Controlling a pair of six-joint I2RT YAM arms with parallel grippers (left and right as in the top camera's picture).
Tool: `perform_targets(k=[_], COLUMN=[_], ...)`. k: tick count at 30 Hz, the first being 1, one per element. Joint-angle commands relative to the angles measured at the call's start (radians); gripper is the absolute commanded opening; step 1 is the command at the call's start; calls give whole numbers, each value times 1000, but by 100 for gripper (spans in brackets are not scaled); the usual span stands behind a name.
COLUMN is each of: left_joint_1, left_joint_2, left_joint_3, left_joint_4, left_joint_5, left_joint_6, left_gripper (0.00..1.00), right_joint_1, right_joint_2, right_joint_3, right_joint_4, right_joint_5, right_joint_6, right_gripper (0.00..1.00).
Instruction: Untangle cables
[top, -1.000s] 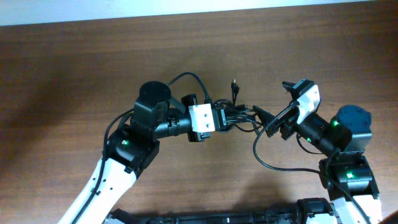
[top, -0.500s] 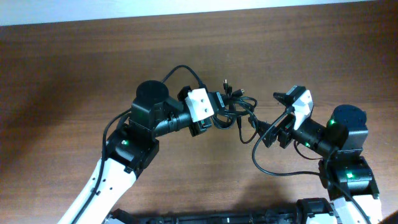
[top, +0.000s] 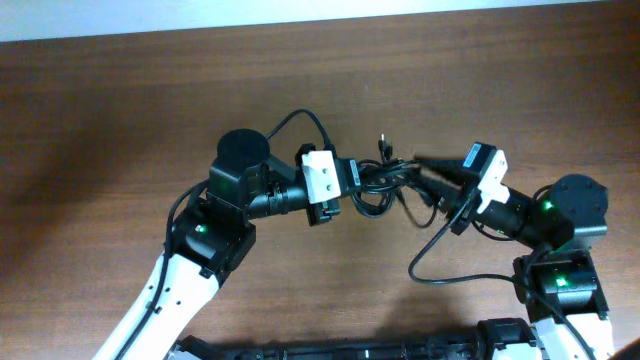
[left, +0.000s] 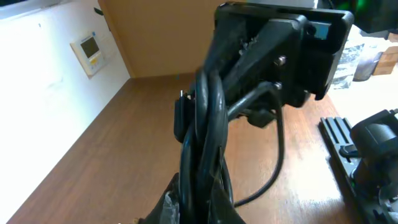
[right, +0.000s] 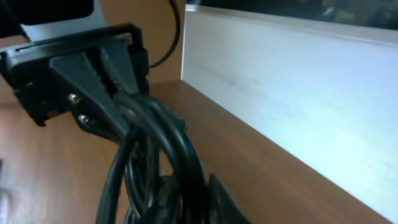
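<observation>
- I am at the pulling-apart step. My left tool (top: 351, 179) is closed tight on the cables (top: 386, 183). My right tool (top: 428, 172) is closed on the same bunch from the other side.
- The cables hang between my two tools, above the middle of the worktop (top: 120, 110). They are bunched up in loops, and I think no cord is free yet.
- One small plug end (top: 383, 146) sticks up out of the bunch.
- Next, I think I should move my tools apart slowly so the loops open up. Then one tool can let go and take just one cord.
- My tools are very near each other, so they could bump.
- The thick wire on my right arm (top: 412, 262) hangs in a big loop near the bunch. The wire on my left arm (top: 300, 114) curves close by too. I must not catch either one.
- In my wrist views the cords lie on top of each other. I cannot tell which cord goes where.
</observation>
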Motion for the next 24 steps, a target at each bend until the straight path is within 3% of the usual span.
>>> perform_targets(k=[1, 5, 6, 7, 8, 9, 14, 16, 19, 24], left_joint_1=[0, 0, 0, 0, 0, 4, 109, 110, 109, 107], left_joint_2=[-17, -17, -17, -17, -17, -18, -17, -17, -17, -15], left_joint_3=[9, 9, 9, 9, 9, 10, 9, 9, 9, 9], left_joint_4=[14, 13, 13, 8, 6, 14, 76, 80, 85, 149], left_joint_5=[39, 30, 18, -2, -14, -21, -310, -330, -307, -194], left_joint_6=[2, 2, 2, 1, -10, -41, -636, -766, -773, -773], left_gripper=[23, 33, 51, 62, 91, 99, 99, 99, 99, 99], right_joint_1=[-1, -1, -1, -1, -2, -2, -2, -2, -1, -1], right_joint_2=[-4, -4, -4, -4, -4, -4, -4, -5, -5, -5], right_joint_3=[5, 5, 5, 5, 5, 5, 5, 5, 5, 5], right_joint_4=[3, 3, 3, 3, 3, -2, 19, 40, 68, 267], right_joint_5=[-46, -45, -45, -43, 3, 84, 360, 360, 349, 322], right_joint_6=[6, 18, 21, 21, 58, 100, 320, 417, 467, 467], right_gripper=[4, 4, 4, 4, 4, 4, 4, 4, 4, 4])
